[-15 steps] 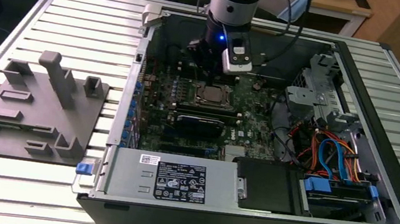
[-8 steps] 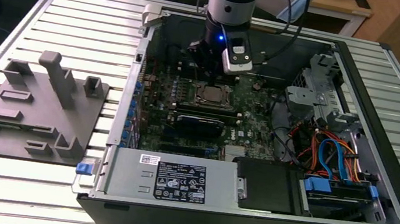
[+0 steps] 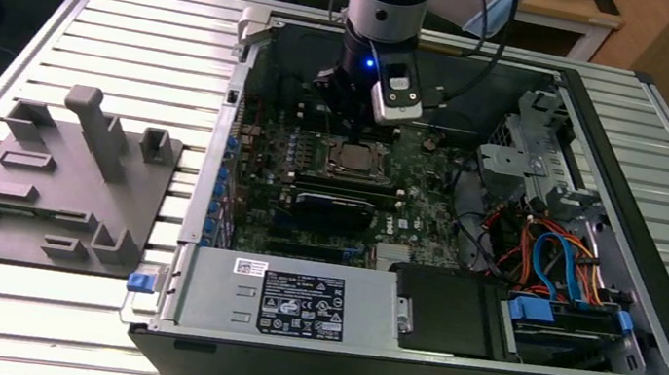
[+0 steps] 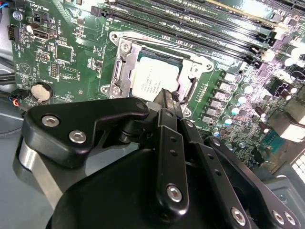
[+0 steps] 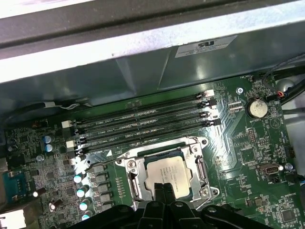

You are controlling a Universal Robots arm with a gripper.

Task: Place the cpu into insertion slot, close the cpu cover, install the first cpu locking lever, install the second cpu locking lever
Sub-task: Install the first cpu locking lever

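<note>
The vertical arm's black gripper (image 4: 165,96), closed and empty, hangs just over the silver-grey square cpu (image 4: 153,78), beside long black memory slots (image 4: 190,24).

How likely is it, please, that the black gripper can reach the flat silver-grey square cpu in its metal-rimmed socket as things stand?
Probably yes: the gripper hangs just above the cpu with nothing between them, and the window of the silvery cpu cover leaves its top bare.

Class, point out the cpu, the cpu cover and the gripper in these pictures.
cpu (image 5: 167,172): first wrist view, middle of its metal top.
cpu cover (image 5: 136,174): first wrist view, one side bar of its frame.
gripper (image 4: 166,94): second wrist view, at its fingertips.
</note>
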